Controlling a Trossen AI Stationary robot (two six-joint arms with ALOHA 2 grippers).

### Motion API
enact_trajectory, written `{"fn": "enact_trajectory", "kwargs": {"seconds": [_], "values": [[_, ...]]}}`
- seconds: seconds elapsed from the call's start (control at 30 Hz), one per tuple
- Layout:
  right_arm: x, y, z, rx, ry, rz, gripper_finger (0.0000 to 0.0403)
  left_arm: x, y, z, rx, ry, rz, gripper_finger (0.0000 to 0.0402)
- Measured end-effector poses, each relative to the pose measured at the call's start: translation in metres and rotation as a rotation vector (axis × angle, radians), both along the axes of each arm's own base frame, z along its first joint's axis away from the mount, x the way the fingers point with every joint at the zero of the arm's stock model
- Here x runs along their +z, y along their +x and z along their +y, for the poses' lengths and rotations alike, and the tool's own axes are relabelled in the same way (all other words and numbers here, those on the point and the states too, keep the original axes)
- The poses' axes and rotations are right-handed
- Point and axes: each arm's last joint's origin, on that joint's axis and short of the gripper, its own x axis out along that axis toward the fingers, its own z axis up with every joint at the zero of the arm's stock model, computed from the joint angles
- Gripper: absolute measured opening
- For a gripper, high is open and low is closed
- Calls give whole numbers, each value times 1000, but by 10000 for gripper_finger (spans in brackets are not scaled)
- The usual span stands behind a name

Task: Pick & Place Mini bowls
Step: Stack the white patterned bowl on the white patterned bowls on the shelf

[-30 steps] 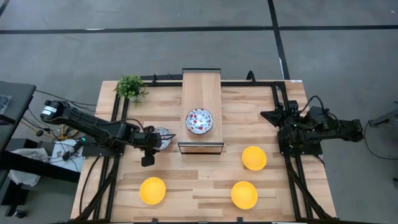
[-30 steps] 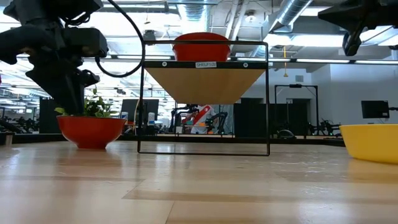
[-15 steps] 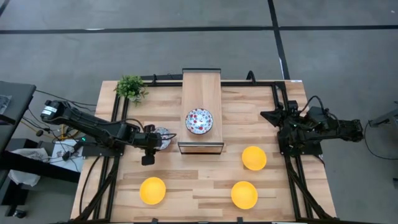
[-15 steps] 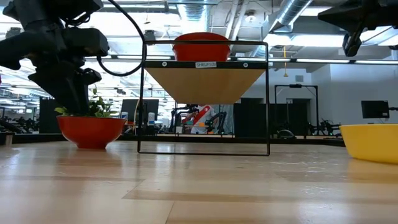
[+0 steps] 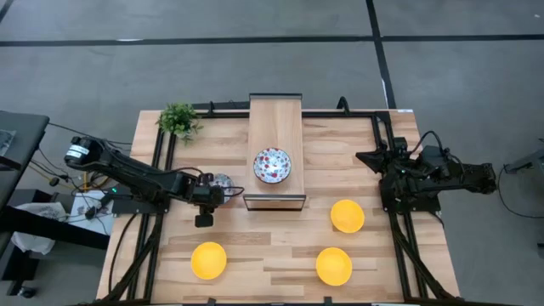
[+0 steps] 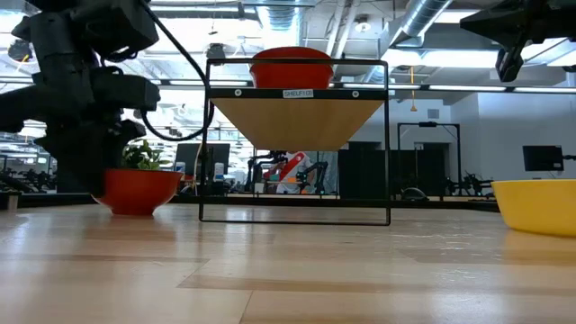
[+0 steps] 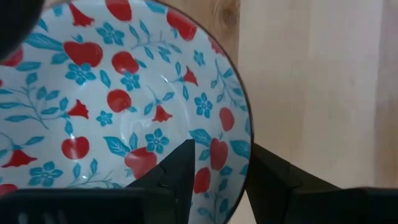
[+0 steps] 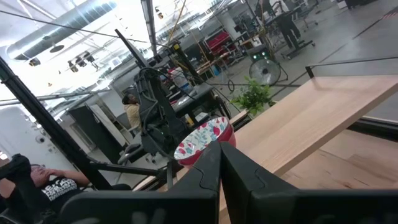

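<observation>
Floral bowl (image 5: pixel 222 181) on table (image 5: pixel 280 255), left of shelf (image 5: pixel 275 127). Left gripper (image 7: pixel 217 163) lowered slightly, fingers narrowly straddling rim; grasp likely imminent. Right gripper (image 8: pixel 219 163) parked aside, fingers together.

Grey concrete floor (image 5: pixel 255 68) with dark seam lines around light wood table (image 5: pixel 280 246). Open industrial hall: exposed ceiling ducts (image 6: pixel 432 18), bright lights, dark monitor (image 6: pixel 542 158), fan (image 8: pixel 266 68).
</observation>
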Motion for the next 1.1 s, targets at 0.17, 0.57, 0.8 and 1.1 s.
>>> {"fn": "enact_trajectory", "kwargs": {"seconds": [0.17,0.57,0.8,1.1], "values": [[0,0,0,0,0,0,0,-3,1,0,0,4,15,122],[0,0,0,0,0,1,0,8,-1,2,6,31,-62,122],[0,0,0,1,0,1,0,8,-1,2,4,32,-61,99],[0,0,0,1,0,1,0,9,0,2,3,46,-73,27]]}}
